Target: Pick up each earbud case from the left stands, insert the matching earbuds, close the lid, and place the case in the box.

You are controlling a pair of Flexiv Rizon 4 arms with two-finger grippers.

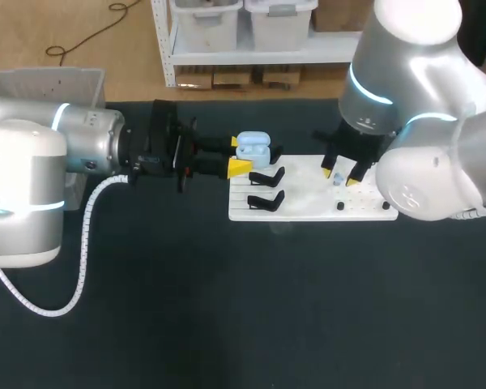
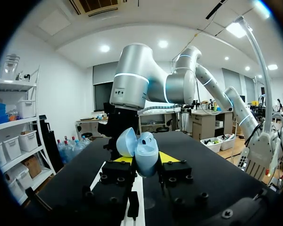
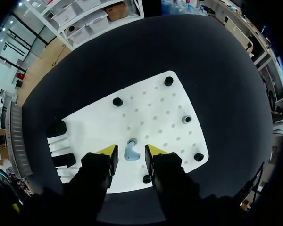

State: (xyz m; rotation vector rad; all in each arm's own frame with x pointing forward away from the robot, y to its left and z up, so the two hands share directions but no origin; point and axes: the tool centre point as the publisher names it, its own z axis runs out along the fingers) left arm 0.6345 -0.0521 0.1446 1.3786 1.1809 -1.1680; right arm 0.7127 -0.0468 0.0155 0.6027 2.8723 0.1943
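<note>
Pinching open earbud case (image 2: 145,151), left fingers (image 2: 169,157), earbud (image 3: 131,153) between right fingers (image 3: 107,151)

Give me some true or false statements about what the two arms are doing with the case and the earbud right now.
1. The left pincer grips the case. True.
2. The case's lid is closed. False: it stands open.
3. The right pincer hangs over the board. True.
4. The earbud is in the case. False: it sits on the board, between the right pincer's open fingers.
</note>
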